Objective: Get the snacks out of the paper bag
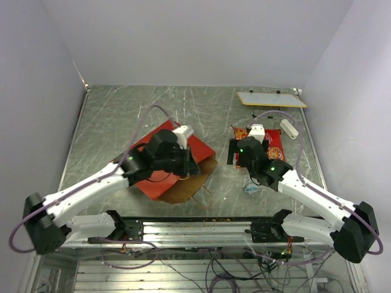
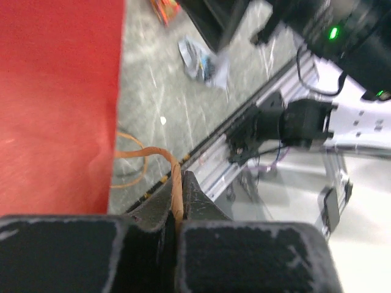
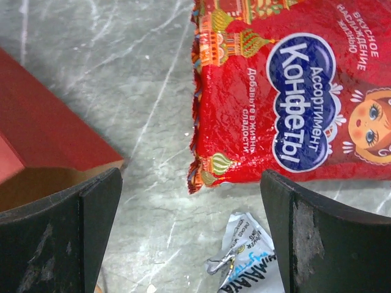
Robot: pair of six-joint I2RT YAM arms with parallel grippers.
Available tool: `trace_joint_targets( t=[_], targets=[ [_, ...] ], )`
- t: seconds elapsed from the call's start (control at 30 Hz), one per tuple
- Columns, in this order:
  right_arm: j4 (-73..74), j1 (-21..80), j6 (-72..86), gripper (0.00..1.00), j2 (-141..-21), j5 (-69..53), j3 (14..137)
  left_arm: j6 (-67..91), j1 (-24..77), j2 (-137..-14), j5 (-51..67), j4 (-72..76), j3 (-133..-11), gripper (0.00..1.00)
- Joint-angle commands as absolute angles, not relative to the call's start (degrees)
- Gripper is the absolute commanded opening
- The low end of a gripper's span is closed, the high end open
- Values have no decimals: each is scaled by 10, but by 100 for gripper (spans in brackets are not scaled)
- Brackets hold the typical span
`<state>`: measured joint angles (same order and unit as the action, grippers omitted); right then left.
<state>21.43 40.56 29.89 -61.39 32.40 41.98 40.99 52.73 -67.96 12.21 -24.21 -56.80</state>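
The paper bag (image 1: 160, 179) lies on its side, red outside, its brown mouth facing the near edge. My left gripper (image 1: 188, 165) sits at that mouth, shut on the bag's thin tan loop handle (image 2: 177, 183), beside the bag's red wall (image 2: 55, 104). A big red snack packet with a blue logo (image 3: 293, 91) lies flat on the table, right of the bag (image 3: 43, 134). Below it lies a small silvery wrapper (image 3: 244, 262). My right gripper (image 3: 192, 207) hovers open over bare table between bag corner and packet, holding nothing. That packet (image 1: 275, 146) lies just past the right gripper (image 1: 235, 157).
A flat white board (image 1: 270, 99) lies at the back right, with a small white cylinder (image 1: 288, 128) near the right edge. The silvery wrapper (image 2: 201, 58) lies in front of the right arm. The arms' metal rail (image 1: 195, 229) runs along the near edge.
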Motion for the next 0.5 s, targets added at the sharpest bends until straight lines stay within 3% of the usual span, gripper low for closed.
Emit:
trace_joint_targets(
  t=[0.0,0.07,0.13,0.23,0.3,0.47],
  targets=[
    [187,403,257,96,-549,250,400,415,468,-599,79,-269,-545,7],
    [132,404,195,95,-510,152,369,415,447,-575,81,-280,-539,7],
    [56,406,140,86,-472,42,325,418,438,-558,77,-288,-532,7],
    [-50,421,95,83,-438,-71,266,426,435,-538,56,-309,-530,7],
    [-104,437,24,74,-446,-182,246,437,434,-515,43,-310,-523,7],
    [-157,529,-112,73,-527,-183,283,457,435,-487,34,-314,-509,7]
  ],
)
